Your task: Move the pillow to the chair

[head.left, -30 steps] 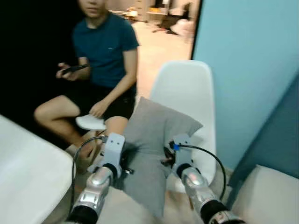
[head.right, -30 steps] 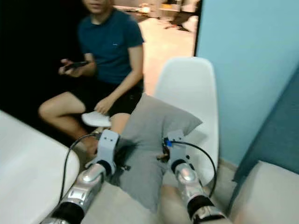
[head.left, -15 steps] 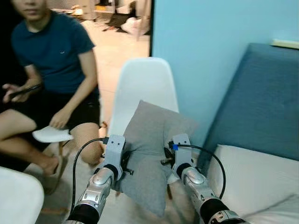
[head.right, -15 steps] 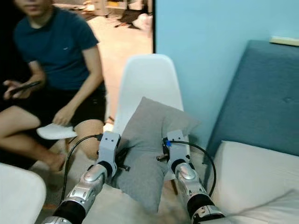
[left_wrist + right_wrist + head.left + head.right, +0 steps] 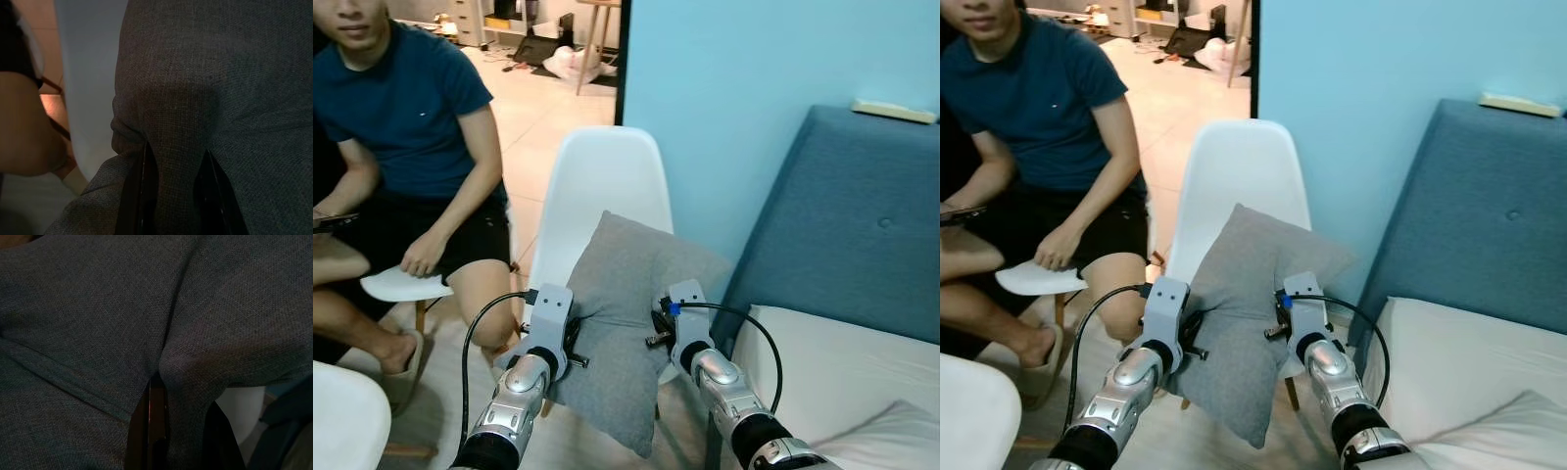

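I hold a grey fabric pillow [image 5: 622, 313] up in the air between both arms, just in front of a white moulded chair [image 5: 597, 181]. My left gripper [image 5: 173, 188] is shut on a fold at the pillow's left side, its black fingers [image 5: 144, 196] pinching the cloth. Over on the pillow's right side my right gripper [image 5: 178, 426] is shut on another fold. The pillow hangs tilted, its lower corner pointing down, and hides most of the chair seat.
A person in a dark blue T-shirt [image 5: 406, 98] sits to the left of the chair, knees close to it. A bed with a blue headboard and white bedding [image 5: 822, 377] stands right. A light blue wall [image 5: 734, 88] rises behind. A white table corner [image 5: 342, 421] lies lower left.
The camera has swung right, so the chair and person shifted left in view and the bed came in. Both grippers stay shut on the pillow, held the same way.
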Robot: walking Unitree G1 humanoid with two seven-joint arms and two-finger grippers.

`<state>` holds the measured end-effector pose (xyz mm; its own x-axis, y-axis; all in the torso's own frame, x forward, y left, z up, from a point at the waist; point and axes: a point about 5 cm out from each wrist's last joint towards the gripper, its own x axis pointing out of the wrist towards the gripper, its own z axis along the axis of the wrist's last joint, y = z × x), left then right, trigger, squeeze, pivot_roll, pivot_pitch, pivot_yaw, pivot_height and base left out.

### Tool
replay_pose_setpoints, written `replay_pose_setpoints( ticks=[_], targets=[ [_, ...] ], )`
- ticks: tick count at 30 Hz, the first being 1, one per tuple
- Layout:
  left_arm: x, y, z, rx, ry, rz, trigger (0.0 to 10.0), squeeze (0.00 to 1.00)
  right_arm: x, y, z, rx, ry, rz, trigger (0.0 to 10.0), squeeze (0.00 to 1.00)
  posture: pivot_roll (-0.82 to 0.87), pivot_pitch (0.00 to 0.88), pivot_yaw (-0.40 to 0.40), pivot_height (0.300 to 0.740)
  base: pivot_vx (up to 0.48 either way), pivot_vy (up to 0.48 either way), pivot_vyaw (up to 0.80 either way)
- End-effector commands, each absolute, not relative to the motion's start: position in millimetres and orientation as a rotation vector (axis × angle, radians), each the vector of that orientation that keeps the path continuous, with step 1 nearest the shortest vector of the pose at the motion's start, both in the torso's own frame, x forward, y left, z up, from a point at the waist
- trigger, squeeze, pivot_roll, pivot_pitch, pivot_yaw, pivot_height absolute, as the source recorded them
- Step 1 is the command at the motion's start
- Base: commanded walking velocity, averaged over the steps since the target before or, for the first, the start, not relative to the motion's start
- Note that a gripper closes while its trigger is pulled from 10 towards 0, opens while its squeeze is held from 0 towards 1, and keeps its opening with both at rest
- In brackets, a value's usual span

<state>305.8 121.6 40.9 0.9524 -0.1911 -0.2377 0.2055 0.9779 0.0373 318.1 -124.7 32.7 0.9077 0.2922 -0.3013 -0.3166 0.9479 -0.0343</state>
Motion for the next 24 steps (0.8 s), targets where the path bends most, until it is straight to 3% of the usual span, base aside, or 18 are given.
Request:
replay_pose_setpoints(
  ticks=[1, 13, 24],
  targets=[
    [311.7, 167.4, 55.1, 0.074, 0.155, 0.025, 10.0, 0.0, 311.0, -155.7, 21.1, -0.092, 0.364, 0.204, 10.0, 0.0, 0.0, 0.047, -0.044, 0.74, 0.0, 0.0, 0.0],
    [311.5, 166.0, 58.0, 0.036, 0.14, 0.001, 10.0, 0.0, 313.2, -153.1, 23.1, -0.086, 0.359, 0.21, 10.0, 0.0, 0.01, 0.042, -0.044, 0.74, 0.0, 0.0, 0.0],
    [311.7, 165.8, 58.9, 0.034, 0.135, -0.013, 10.0, 0.0, 313.0, -151.3, 23.4, -0.075, 0.35, 0.209, 10.0, 0.0, 0.01, 0.042, -0.036, 0.74, 0.283, 0.0, 0.0]
  ],
)
